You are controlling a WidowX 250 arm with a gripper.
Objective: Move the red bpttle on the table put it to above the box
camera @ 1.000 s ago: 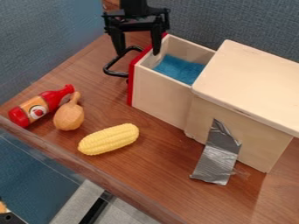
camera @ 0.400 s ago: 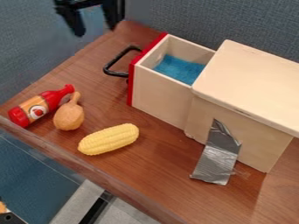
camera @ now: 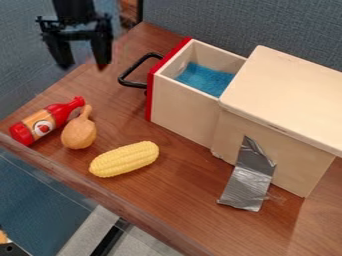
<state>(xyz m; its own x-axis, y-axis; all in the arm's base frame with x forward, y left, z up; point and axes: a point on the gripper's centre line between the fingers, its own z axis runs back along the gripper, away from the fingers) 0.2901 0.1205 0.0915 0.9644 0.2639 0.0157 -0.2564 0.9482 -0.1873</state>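
Hangs near the upper-left edge of the table [camera: 180, 187] with empty jaws spread wide, likely to straddle the red ketchup bottle [camera: 45, 122], lying sideways on the table, for lifting above the wooden box [camera: 294, 95].

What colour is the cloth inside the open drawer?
Blue; the cloth shows best in the current camera view.
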